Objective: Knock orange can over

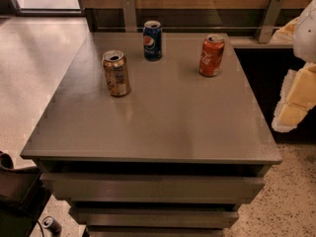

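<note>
The orange can is dull golden-brown with pale label marks and a silver top. It stands upright on the left part of the grey table. My gripper shows as pale yellow and white parts at the right edge of the view, beyond the table's right side and far from the orange can. It holds nothing that I can see.
A blue Pepsi can stands upright at the back middle. A brighter red-orange can with white script stands at the back right. A wood-panelled wall with metal brackets runs behind the table. Another can lies on the floor at the lower left.
</note>
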Tool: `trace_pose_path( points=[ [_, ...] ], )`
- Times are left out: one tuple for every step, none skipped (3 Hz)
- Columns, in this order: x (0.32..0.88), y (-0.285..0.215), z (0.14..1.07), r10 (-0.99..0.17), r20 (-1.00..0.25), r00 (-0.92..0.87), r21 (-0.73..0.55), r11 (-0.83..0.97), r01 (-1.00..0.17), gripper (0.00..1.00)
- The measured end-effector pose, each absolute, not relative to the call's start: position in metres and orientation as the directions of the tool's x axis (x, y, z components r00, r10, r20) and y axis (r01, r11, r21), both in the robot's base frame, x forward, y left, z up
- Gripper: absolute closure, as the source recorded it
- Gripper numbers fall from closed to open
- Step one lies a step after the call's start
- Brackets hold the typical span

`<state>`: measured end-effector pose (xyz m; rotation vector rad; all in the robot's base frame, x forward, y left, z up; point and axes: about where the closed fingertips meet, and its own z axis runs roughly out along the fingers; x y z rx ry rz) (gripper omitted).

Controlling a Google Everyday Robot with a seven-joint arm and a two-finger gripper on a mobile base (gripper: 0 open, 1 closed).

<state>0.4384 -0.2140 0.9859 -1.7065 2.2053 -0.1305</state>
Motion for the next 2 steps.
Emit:
trace_pose_path(
  points=[
    [0.438, -0.214, 0.986, -0.953, -0.216, -0.215, -0.281, 0.271, -0.920, 0.00],
    [0.450, -0.212, 0.983, -0.934, -0.285, -0.218, -0.292, 0.300, -0.908, 0.00]
  ],
)
